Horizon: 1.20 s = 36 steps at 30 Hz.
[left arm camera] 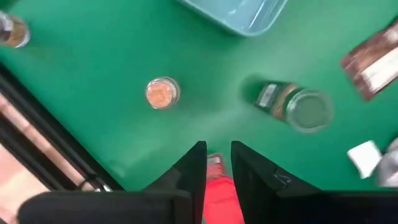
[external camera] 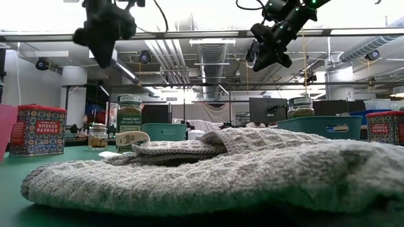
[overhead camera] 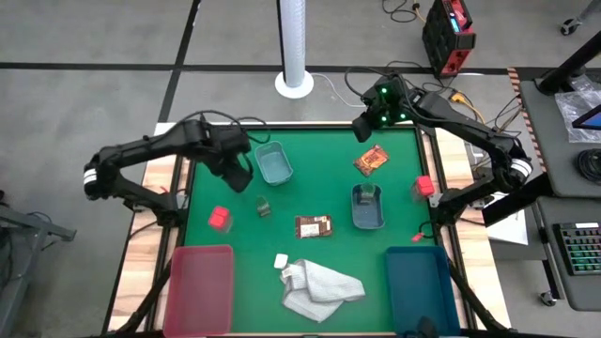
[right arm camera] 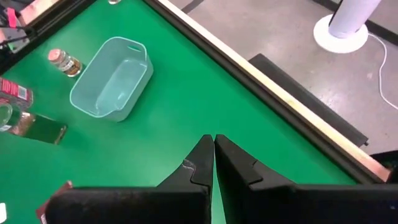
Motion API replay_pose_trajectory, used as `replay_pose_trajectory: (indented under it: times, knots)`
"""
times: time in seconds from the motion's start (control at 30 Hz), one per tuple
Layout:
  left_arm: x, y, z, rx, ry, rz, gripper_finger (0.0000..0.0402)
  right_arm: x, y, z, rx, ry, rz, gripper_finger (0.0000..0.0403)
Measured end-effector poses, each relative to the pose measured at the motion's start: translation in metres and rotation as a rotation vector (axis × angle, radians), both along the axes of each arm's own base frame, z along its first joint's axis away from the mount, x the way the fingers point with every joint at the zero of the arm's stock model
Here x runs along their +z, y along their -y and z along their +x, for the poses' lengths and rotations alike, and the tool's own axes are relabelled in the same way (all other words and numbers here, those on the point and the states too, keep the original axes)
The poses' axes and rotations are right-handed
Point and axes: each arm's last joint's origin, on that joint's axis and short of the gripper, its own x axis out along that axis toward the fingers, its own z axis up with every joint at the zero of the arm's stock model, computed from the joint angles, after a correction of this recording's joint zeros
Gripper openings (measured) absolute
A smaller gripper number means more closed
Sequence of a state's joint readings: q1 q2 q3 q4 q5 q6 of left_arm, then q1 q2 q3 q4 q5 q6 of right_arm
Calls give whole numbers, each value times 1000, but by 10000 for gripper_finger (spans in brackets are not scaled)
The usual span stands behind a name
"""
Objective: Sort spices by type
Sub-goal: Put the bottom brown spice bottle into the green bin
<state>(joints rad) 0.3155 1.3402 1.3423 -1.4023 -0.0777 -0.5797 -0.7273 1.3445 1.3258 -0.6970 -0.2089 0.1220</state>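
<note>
Overhead, table-level and two downward wrist cameras share the green table (overhead camera: 310, 202).

Heaped white cloth (external camera: 252, 170) filling foreground, red paprika tin (external camera: 39, 130) far left, green-lidded jar (external camera: 129, 121) behind, both arms overhead

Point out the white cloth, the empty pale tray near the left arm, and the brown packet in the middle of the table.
white cloth (overhead camera: 321, 289), high view, on its crumpled middle.
pale tray (overhead camera: 273, 163), high view, on its bare floor.
brown packet (overhead camera: 314, 226), high view, on the middle of its flat face.
</note>
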Motion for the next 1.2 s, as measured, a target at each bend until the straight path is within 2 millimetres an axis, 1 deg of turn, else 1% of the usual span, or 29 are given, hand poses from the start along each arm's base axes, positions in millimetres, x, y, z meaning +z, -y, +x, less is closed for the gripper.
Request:
replay_pose_trajectory:
  times: [0.1, 0.2, 0.3, 0.4, 0.47, 0.6, 0.73, 0.83, 1.0, 1.2]
  knots:
    - [-17, -6, -8, -18, 6, -22, 72, 0, 0, 0, -26, 11, 25, 9]
    - [-34, -17, -22, 5, 83, -72, 80, 0, 0, 0, -64, 26, 59, 9]
    - [-54, -30, -37, 64, 104, -47, 90, 0, 0, 0, -86, 30, 69, 9]
    - [-71, -40, -44, 104, 121, -24, 108, -1, 1, -1, -128, 30, 82, 9]
    - [-79, -43, -45, 93, 126, -16, 127, -1, 1, -1, -148, 35, 100, 9]
    - [-95, -48, -41, 82, 69, -45, 176, -1, 0, -1, -196, 60, 150, 9]
    - [-106, -55, -32, 81, 28, -23, 224, -1, 0, 0, -223, 73, 178, 9]
    - [-110, -60, -26, 84, 21, -22, 250, -1, 0, 0, -238, 78, 197, 9]
    - [-121, -61, -26, 128, -32, -65, 267, -2, -2, 0, -254, 79, 231, 9]
    - [-136, -64, -21, 131, -12, -54, 262, 0, -3, 0, -249, 77, 229, 9]
